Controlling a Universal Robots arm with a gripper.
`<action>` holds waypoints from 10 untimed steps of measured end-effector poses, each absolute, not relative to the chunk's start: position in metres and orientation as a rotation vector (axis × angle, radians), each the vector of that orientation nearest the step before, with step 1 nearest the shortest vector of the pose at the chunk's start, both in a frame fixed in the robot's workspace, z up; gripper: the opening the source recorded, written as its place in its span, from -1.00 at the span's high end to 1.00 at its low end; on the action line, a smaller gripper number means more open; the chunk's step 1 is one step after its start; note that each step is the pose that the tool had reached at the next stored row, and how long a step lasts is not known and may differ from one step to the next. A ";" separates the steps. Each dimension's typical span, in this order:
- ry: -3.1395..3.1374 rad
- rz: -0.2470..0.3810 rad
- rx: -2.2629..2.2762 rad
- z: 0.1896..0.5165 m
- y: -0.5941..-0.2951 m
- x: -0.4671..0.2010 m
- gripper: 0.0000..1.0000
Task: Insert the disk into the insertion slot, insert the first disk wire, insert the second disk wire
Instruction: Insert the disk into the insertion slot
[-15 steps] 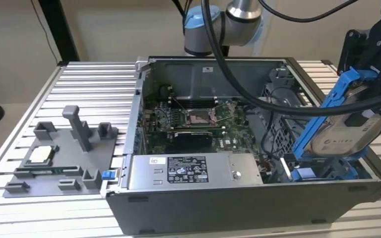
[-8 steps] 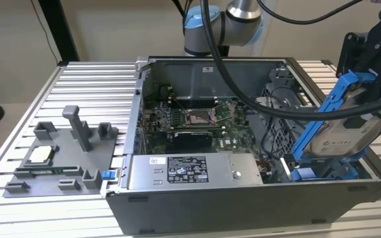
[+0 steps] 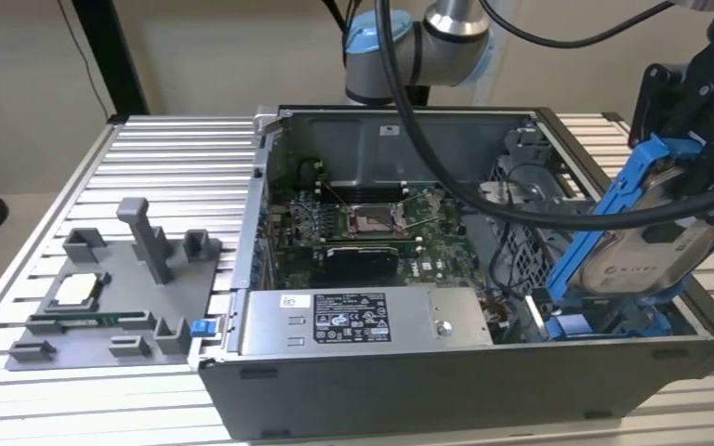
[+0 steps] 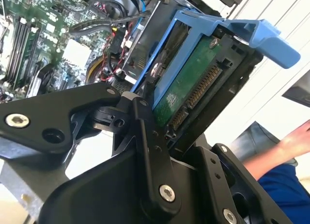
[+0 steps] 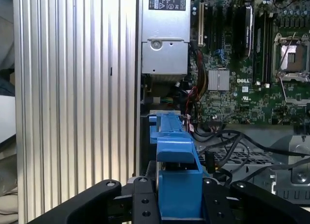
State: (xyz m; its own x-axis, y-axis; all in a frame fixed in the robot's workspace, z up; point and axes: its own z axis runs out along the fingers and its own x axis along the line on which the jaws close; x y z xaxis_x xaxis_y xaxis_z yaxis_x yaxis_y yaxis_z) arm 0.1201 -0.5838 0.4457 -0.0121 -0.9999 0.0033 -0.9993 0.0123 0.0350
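Black gripper (image 3: 690, 153) clamped on silver-grey disk in blue plastic carrier (image 3: 640, 255), long axis tilted steeply, lower end right at grey metal insertion slot with blue rails (image 3: 587, 325) directly below.

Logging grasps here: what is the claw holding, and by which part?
The claw is shut on the disk, gripping the upper end of its blue carrier frame.
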 end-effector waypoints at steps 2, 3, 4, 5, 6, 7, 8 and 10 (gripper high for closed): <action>-2.216 -0.035 2.189 0.445 -0.584 0.120 1.00; -2.216 -0.035 2.189 0.444 -0.584 0.120 1.00; -2.216 -0.035 2.189 0.444 -0.584 0.120 1.00; -2.216 -0.035 2.189 0.443 -0.584 0.120 1.00; -2.216 -0.035 2.189 0.443 -0.584 0.120 1.00; -2.216 -0.035 2.189 0.443 -0.584 0.120 1.00; -2.216 -0.035 2.189 0.443 -0.584 0.120 1.00; -2.216 -0.035 2.189 0.443 -0.584 0.120 1.00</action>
